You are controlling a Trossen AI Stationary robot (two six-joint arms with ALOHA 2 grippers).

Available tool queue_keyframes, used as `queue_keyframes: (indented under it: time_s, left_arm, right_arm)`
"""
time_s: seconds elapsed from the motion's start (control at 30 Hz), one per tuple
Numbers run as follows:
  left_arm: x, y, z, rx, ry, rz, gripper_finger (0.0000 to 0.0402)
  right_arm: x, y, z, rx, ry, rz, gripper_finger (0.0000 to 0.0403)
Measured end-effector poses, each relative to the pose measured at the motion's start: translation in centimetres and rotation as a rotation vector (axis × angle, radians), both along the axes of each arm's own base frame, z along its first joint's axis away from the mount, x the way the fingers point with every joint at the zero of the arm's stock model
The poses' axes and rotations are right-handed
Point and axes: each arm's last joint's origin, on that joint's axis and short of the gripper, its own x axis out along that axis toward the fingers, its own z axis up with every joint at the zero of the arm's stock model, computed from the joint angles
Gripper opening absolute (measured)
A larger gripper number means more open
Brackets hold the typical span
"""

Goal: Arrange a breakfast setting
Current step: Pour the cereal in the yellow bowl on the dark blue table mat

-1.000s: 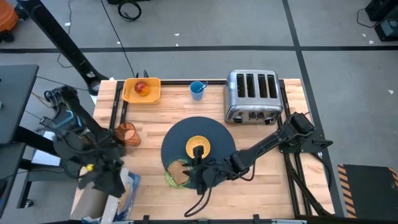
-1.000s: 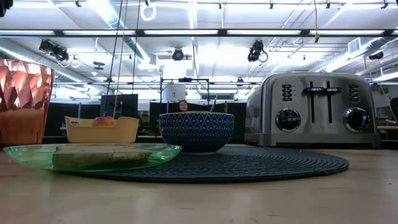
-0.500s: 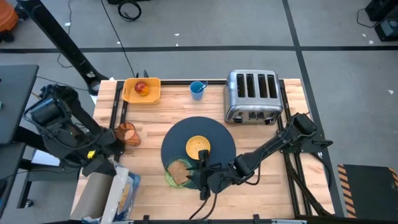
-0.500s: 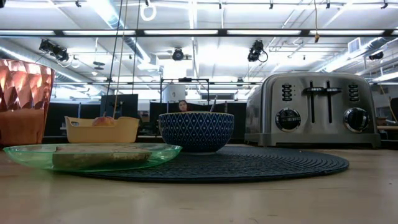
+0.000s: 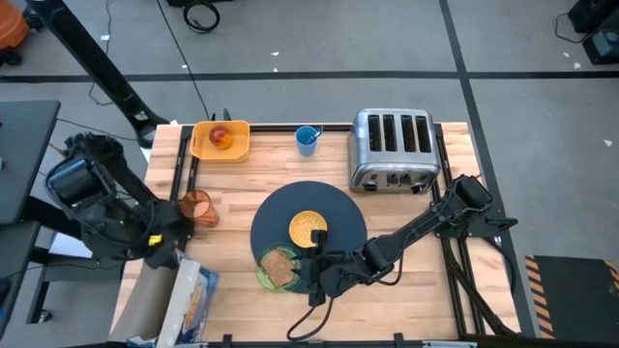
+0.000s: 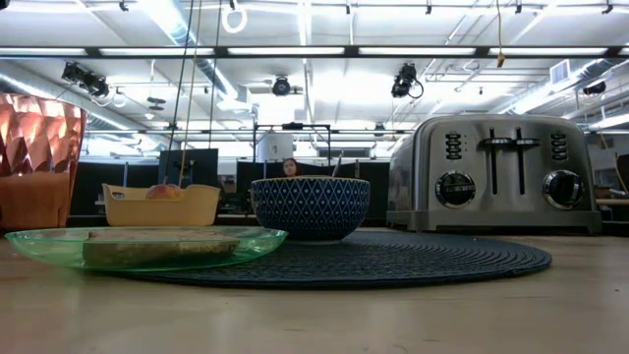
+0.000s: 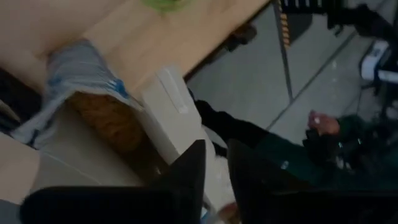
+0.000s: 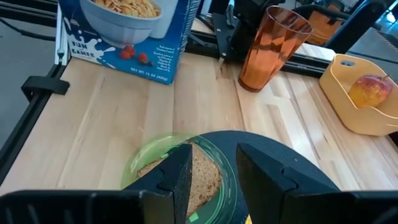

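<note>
- From above we see the whole counter: the mat in the middle with the yellow bowl on it, and the green plate with toast overlapping the mat's near edge. The tumbler stands to the left; the tray with the apple, the blue cup and the toaster line the far side.
- Only this view places both arms: the right gripper hangs well above the plate, and the left gripper hangs over the cereal box at the counter's left front corner.
- At counter height no arm shows; we see the bowl's blue patterned outside instead.
- The left wrist view shows that gripper's fingers close together with a narrow gap, next to the box; we cannot tell whether they grip it.
- The right wrist view shows its fingers parted and empty above the toast, and the box's printed front.
</note>
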Motion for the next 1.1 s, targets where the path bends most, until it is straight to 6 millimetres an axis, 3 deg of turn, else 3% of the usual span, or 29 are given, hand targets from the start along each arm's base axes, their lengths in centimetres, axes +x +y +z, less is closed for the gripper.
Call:
queue_keyframes:
  time_s: [0.17,0.3,0.73,1.1]
  left_arm:
    - [0.2,-0.2,-0.8,0.031,0.105,0.091,0.0139]
    - [0.6,-0.9,-1.2,0.02,0.178,0.146,0.0159]
    - [2.7,-4.1,-3.1,0.062,0.326,0.19,0.0162]
    - [4.1,-6.2,-4.9,0.129,0.442,0.205,0.0162]
  right_arm:
    - [-0.2,0.0,-0.2,-0.016,0.029,0.001,0.0132]
    - [-0.2,-0.2,-0.4,-0.024,0.042,-0.002,0.0132]
    - [0.5,-1.5,-0.4,-0.018,0.064,0.022,0.0132]
    - [0.3,-0.9,-0.4,-0.07,0.072,0.071,0.0132]
